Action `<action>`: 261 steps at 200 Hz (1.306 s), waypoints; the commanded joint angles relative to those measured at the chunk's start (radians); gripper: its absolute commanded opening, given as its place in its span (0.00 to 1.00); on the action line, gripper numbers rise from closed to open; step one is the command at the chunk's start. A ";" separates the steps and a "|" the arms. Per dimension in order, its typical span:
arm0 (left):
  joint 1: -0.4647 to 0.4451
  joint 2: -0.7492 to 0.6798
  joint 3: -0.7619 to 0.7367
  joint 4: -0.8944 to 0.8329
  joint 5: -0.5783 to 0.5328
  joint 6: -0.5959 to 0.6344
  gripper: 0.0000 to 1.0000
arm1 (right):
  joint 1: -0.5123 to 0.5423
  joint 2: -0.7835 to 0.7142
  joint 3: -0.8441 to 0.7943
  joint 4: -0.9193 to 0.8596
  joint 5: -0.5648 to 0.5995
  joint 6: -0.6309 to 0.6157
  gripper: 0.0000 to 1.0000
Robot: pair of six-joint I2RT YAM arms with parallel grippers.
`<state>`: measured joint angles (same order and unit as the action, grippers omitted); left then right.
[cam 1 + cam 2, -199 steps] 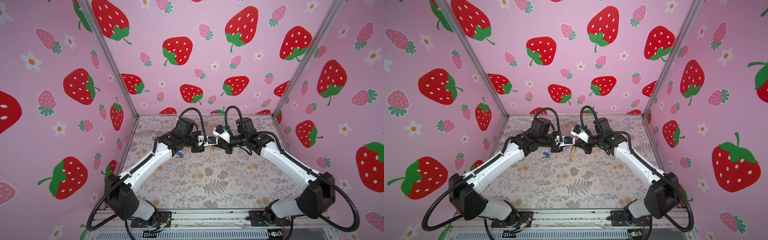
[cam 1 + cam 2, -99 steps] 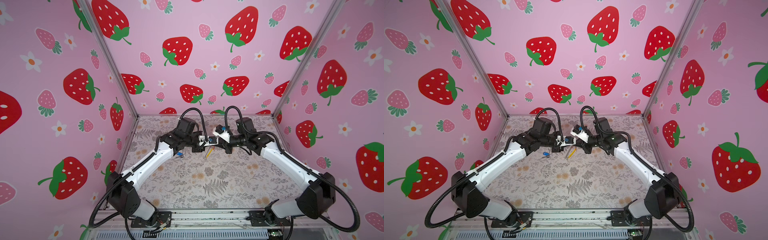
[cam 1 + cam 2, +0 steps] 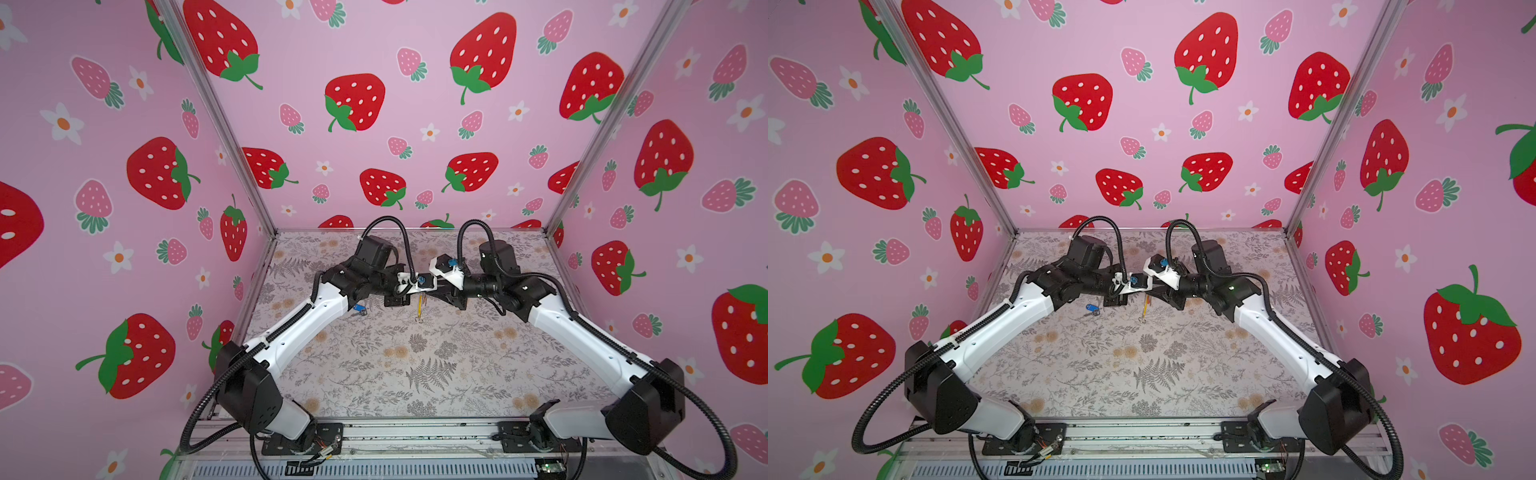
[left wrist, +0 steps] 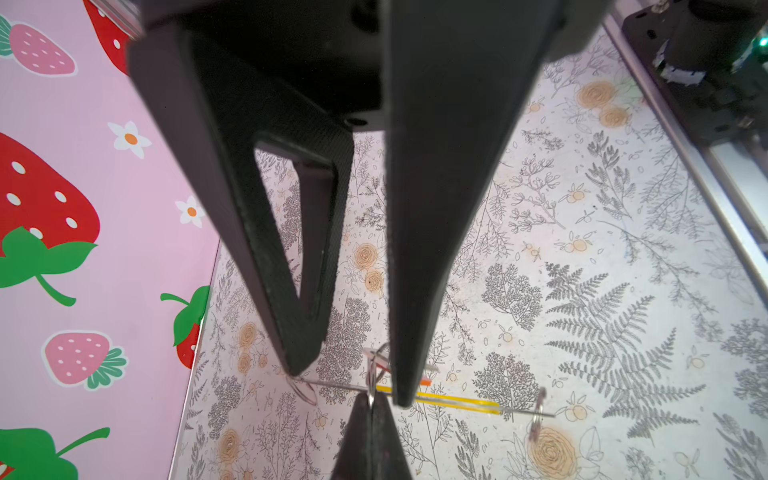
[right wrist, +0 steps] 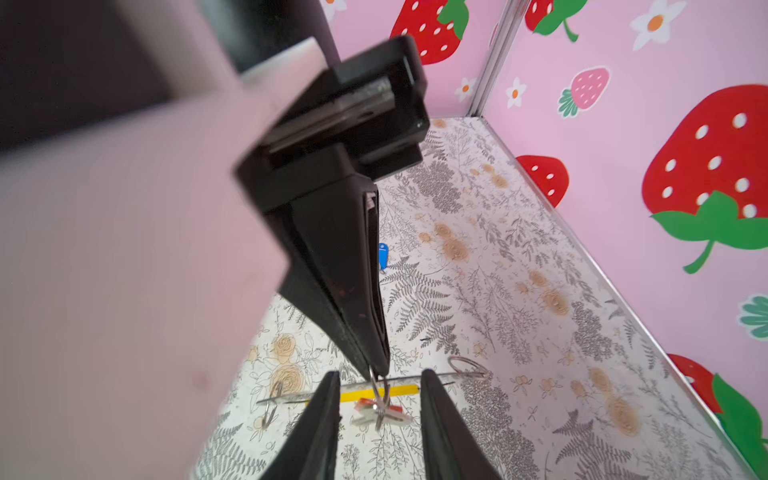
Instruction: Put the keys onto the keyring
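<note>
Since a second ago the right gripper has let its fingers come apart, and the keyring, which swung aslant in between, hangs close to straight again under the two tools. The right gripper's fingers stand on either side of the left gripper — one tip near the hoop's grey wire, the other crossing in front of the yellow segment. Whether either touches the wire cannot be told. The left gripper's jaws are pressed together, and its tip seems to nip the keyring's wire right where the small ring of the red-tagged key loops over it. That key dangles just beside the tip, between the right gripper's fingers.

In both top views the tools meet over the far middle of the table, nearer the back wall than the front rail. The hoop shows edge-on there, its lower end well clear of the surface. The blue-tagged key lies flat on the table beside the left forearm, apart from the hoop and from the foot of the left wall. Toward the front rail a wide stretch of patterned table lies open between the two arms, and the side walls stand well apart from both grippers.
</note>
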<state>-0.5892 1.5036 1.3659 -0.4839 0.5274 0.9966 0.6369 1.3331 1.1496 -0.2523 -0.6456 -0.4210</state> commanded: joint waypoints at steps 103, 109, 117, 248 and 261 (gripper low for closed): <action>0.023 -0.081 -0.054 0.184 0.127 -0.217 0.00 | -0.006 -0.097 -0.136 0.210 0.087 -0.015 0.22; 0.022 -0.081 -0.054 0.185 0.129 -0.219 0.00 | -0.006 -0.099 -0.137 0.216 0.083 -0.019 0.22; 0.022 -0.083 -0.054 0.190 0.133 -0.222 0.00 | -0.006 -0.102 -0.140 0.223 0.075 -0.020 0.21; 0.025 -0.080 -0.048 0.227 0.129 -0.269 0.00 | -0.006 -0.116 -0.167 0.221 0.097 -0.060 0.17; 0.025 -0.081 -0.047 0.230 0.129 -0.272 0.00 | -0.006 -0.114 -0.169 0.224 0.103 -0.059 0.17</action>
<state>-0.5694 1.4445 1.3159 -0.2871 0.6292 0.7357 0.6323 1.2221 0.9955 -0.0238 -0.5533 -0.4541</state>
